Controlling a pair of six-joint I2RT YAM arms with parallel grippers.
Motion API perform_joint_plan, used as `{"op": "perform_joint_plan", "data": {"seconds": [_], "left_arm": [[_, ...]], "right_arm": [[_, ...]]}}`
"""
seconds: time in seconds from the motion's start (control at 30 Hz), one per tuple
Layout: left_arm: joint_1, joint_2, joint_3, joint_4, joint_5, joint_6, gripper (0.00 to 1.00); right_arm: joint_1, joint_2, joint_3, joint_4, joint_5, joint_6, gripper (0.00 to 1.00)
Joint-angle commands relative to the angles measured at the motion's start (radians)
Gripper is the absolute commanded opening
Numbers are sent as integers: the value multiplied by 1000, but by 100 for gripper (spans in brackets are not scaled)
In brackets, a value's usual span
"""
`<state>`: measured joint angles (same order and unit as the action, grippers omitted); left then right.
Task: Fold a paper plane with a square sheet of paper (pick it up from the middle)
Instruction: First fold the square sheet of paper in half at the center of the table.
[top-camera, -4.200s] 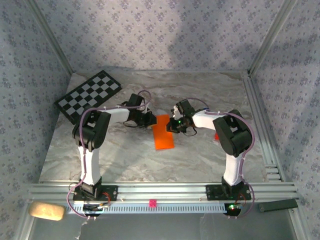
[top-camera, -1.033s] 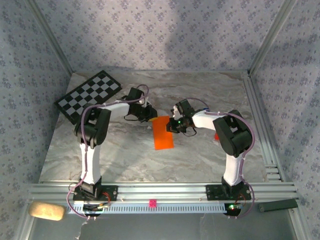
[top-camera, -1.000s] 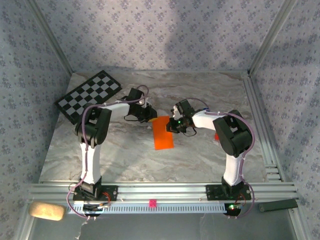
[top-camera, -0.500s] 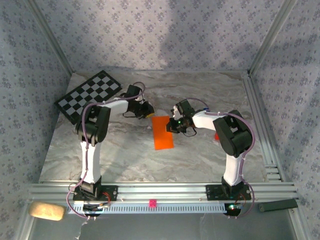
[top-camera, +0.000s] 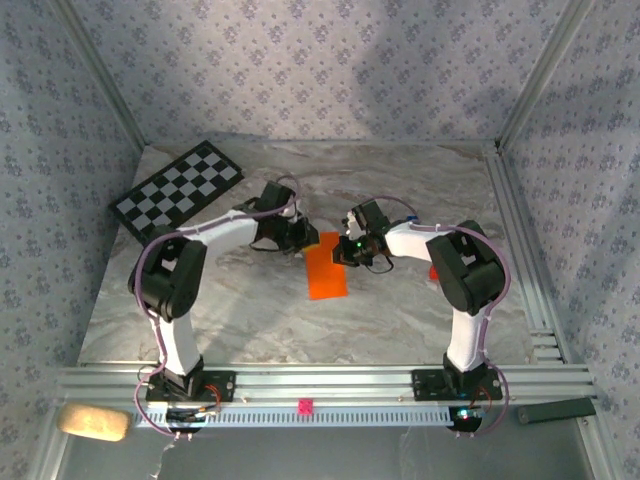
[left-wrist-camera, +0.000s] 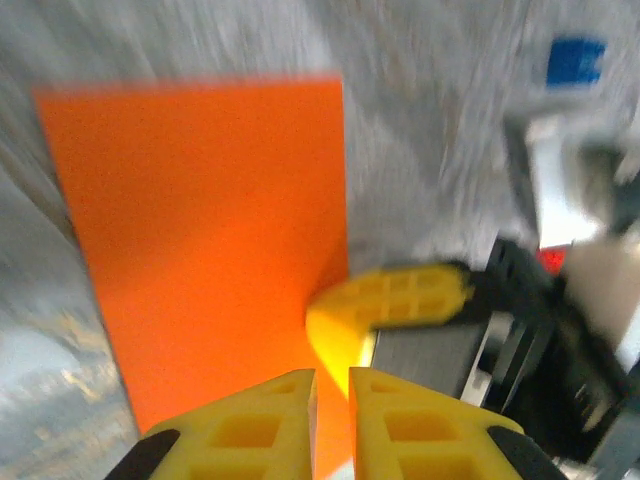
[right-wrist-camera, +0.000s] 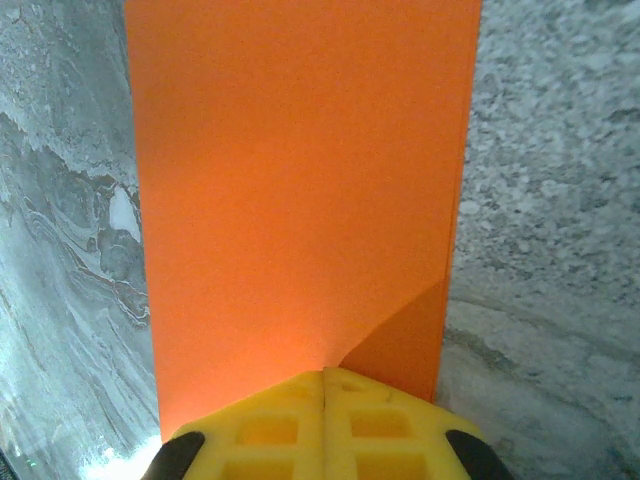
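Note:
The square sheet of paper (top-camera: 327, 272) is bright orange and lies on the marble table as a narrow rectangle between the two arms. My right gripper (top-camera: 343, 252) is shut, its tips (right-wrist-camera: 323, 372) resting on the sheet's (right-wrist-camera: 300, 180) right edge beside a darker triangular corner (right-wrist-camera: 405, 345). My left gripper (top-camera: 308, 241) is at the far left corner, its jaws (left-wrist-camera: 331, 375) nearly together with orange paper (left-wrist-camera: 200, 230) showing through the slit. It does not pinch the paper. The left wrist view is blurred and shows a right finger (left-wrist-camera: 400, 298) just ahead.
A black-and-white checkerboard (top-camera: 178, 190) lies at the back left. A tiny red cube (top-camera: 432, 272) sits beside the right arm. A small blue cube (left-wrist-camera: 575, 60) lies beyond the right gripper. Metal rails (top-camera: 520, 240) border the table on the right.
The left gripper swung away to the back left half a second ago and has come back to the paper's far left corner; its elbow dropped outward. The paper and right gripper have not moved.

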<state>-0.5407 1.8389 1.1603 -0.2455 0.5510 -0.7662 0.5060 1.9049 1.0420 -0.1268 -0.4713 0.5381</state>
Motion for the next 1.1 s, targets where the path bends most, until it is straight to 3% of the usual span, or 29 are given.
{"op": "perform_joint_plan", "data": {"seconds": [0.0, 0.17, 0.43, 0.73, 0.83, 1.07], "left_arm": [[-30, -24, -89, 33, 65, -40, 16], [-57, -18, -187, 134, 134, -95, 17], [-65, -7, -294, 105, 63, -44, 15], [-78, -114, -286, 115, 118, 11, 20], [-99, -106, -282, 126, 150, 43, 21], [-111, -52, -335, 117, 105, 55, 17]], "right_arm": [[-12, 85, -74, -169, 186, 8, 0], [-15, 82, -85, -151, 183, 19, 0], [-14, 87, -90, -158, 190, 17, 0], [-14, 88, -92, -160, 192, 16, 0], [-14, 86, -93, -161, 192, 16, 0], [-15, 86, -93, -160, 192, 17, 0]]}}
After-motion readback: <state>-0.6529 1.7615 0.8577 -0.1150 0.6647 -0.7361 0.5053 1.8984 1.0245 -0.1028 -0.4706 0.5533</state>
